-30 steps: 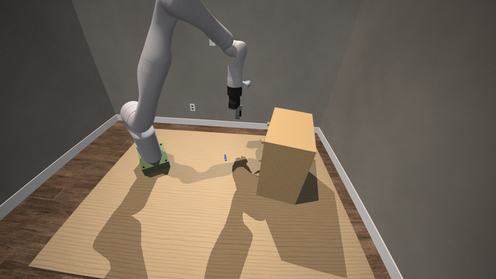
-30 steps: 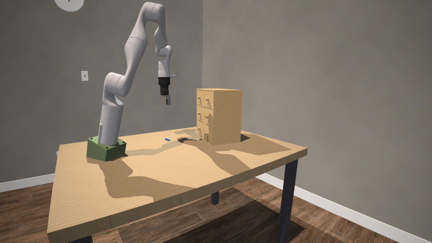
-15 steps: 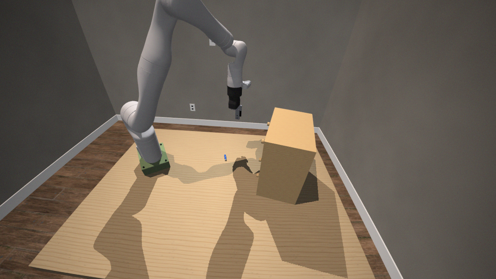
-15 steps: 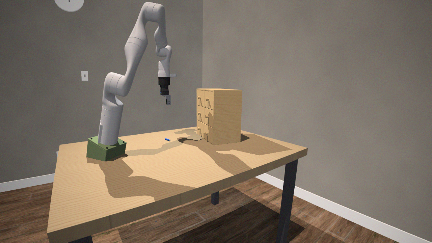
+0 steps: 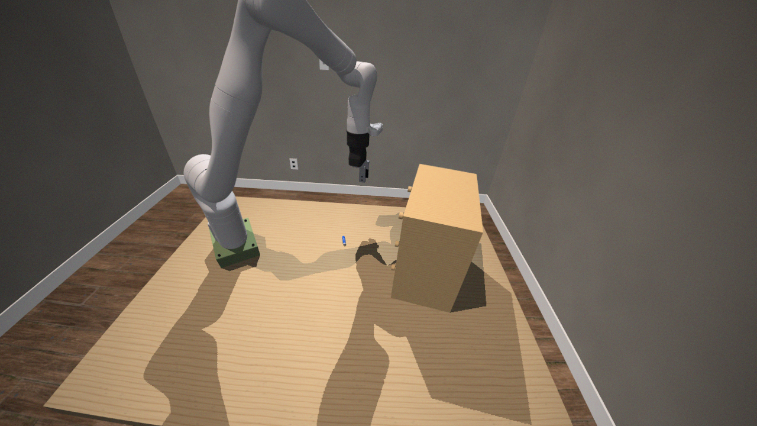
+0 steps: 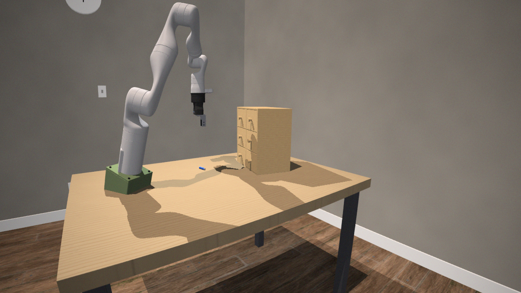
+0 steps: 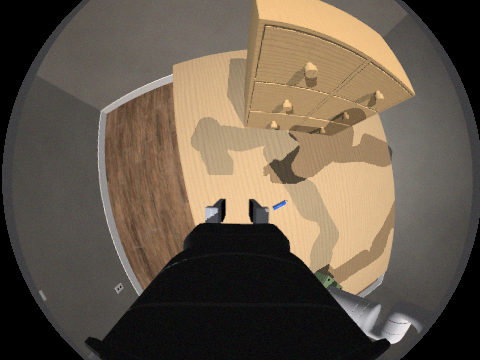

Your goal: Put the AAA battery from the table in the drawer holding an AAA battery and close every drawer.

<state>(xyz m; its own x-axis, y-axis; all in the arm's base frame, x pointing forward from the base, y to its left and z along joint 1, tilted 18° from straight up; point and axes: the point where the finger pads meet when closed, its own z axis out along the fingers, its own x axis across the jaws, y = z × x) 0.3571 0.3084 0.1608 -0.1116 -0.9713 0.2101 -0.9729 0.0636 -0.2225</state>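
Plain grey-walled room — wall clock (image 6: 83, 5), wooden floor (image 5: 68, 312) (image 6: 204, 271) (image 7: 142, 200)

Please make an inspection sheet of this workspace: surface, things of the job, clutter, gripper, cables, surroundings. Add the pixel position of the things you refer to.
Surface: wooden table (image 5: 275, 339) (image 6: 174, 215) (image 7: 215, 192), shadows across it, no damage seen.
Battery: blue, lying on the table (image 5: 343, 240) (image 6: 202, 168) (image 7: 279, 205), between arm base and chest.
Chest: upright (image 5: 442, 196) (image 6: 274, 140) (image 7: 254, 75), six drawers, all look pushed in; contents hidden.
Clutter: nothing seen.
Gripper: open (image 5: 364, 180) (image 6: 202, 125) (image 7: 237, 210), above the table, nothing between the fingers.
Cables: nothing seen.
Surroundings: grey walls (image 5: 635, 158) (image 6: 400, 90) (image 7: 50, 175), wood floor (image 5: 68, 307) (image 6: 218, 269) (image 7: 140, 190), clock (image 6: 83, 4) on one wall.
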